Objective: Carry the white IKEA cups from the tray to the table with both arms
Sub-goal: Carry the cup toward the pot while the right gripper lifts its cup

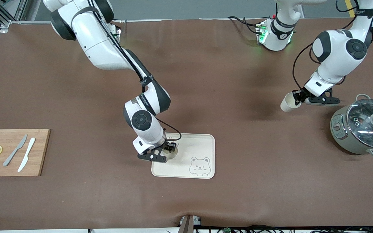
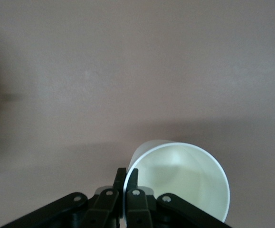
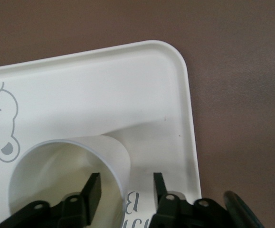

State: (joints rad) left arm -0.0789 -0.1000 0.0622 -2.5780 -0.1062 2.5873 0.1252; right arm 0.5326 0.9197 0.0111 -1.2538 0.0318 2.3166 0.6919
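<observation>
One white cup [image 1: 173, 154] stands on the cream bear tray [image 1: 202, 145], at the tray's end toward the right arm. My right gripper [image 1: 171, 149] is open over it. In the right wrist view the gripper [image 3: 126, 183] straddles the wall of the cup [image 3: 56, 161], one finger inside and one outside over the tray [image 3: 104, 85], neither pressing it. My left gripper [image 1: 298, 98] is shut on the rim of the second white cup [image 1: 288, 102] and holds it tilted above the bare table beside the pot. The left wrist view shows the gripper [image 2: 126, 173] pinching the wall of that cup [image 2: 184, 183].
A grey-green pot with a glass lid [image 1: 363, 127] stands at the left arm's end of the table. A wooden cutting board [image 1: 39, 152] with two knives and two lemon slices lies at the right arm's end. A bear is drawn on the tray [image 1: 199, 166].
</observation>
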